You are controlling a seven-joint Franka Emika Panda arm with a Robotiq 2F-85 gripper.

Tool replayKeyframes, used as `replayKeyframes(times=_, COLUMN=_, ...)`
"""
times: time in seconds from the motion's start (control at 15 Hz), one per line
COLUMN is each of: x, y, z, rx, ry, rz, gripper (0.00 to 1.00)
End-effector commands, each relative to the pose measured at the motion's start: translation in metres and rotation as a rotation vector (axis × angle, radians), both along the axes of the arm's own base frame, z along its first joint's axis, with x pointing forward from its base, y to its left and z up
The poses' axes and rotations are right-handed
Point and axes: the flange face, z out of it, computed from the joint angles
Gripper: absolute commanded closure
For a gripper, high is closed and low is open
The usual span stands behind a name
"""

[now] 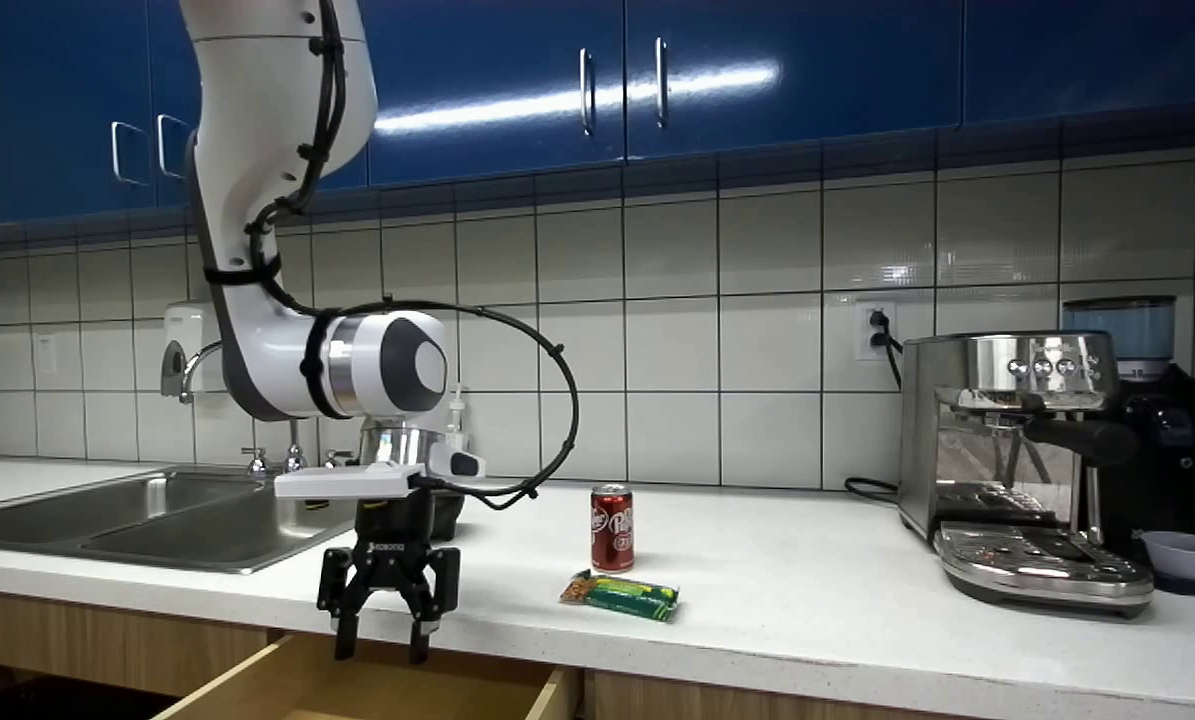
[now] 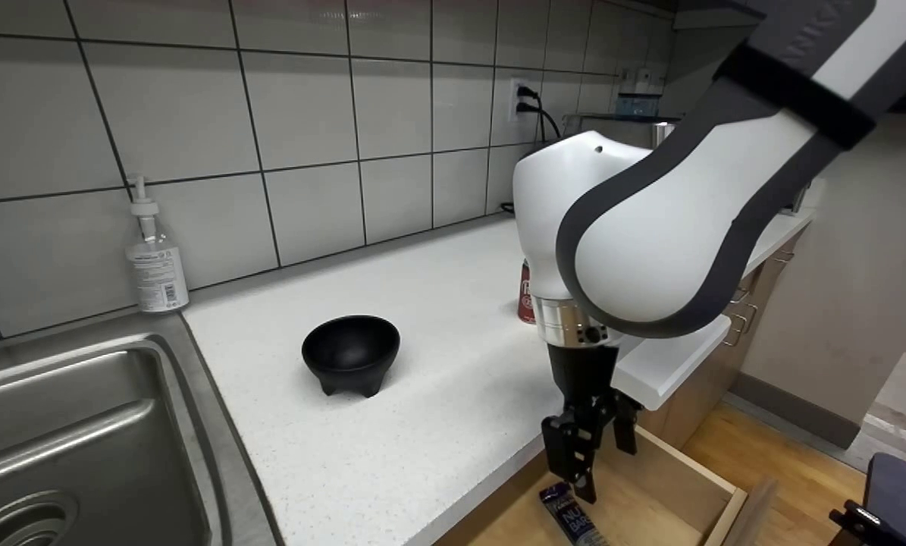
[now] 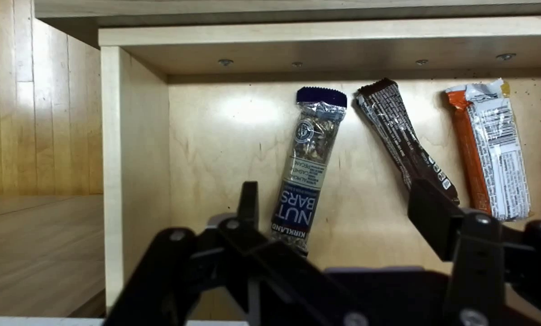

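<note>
Nut bar (image 3: 306,174) lies in the open drawer (image 3: 136,181), near a brown bar (image 3: 401,131) and an orange-white bar (image 3: 494,145); I count 3. Gripper (image 1: 382,650) hangs over the drawer, jaws wide apart. On the counter (image 1: 807,600): red can (image 1: 613,530), green packet (image 1: 627,596), black bowl (image 2: 352,375).

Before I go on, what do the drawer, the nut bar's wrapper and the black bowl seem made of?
Drawer: pale wood or wood veneer, smooth with a slight sheen; grain and light reflections show.
Nut bar's wrapper: probably thin plastic film, glossy, partly clear; contents show through.
Black bowl: matte, perhaps plastic or stone; its dull, even surface leaves that open.
</note>
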Motion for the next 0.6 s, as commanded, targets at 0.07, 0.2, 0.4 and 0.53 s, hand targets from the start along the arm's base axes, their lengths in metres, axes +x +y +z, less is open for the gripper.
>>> replayKeyframes(times=0.07, x=0.006, y=-0.004, z=0.022, rx=0.014, ry=-0.041, rz=-0.014, gripper=0.00)
replayKeyframes(times=0.2, x=0.009, y=-0.009, z=0.032, rx=0.015, ry=-0.056, rz=-0.004, gripper=0.00)
replayKeyframes(times=0.4, x=0.014, y=-0.020, z=0.047, rx=0.017, ry=-0.081, rz=0.012, gripper=0.00)
replayKeyframes(times=0.53, x=0.017, y=-0.029, z=0.056, rx=0.020, ry=-0.094, rz=0.027, gripper=0.00)
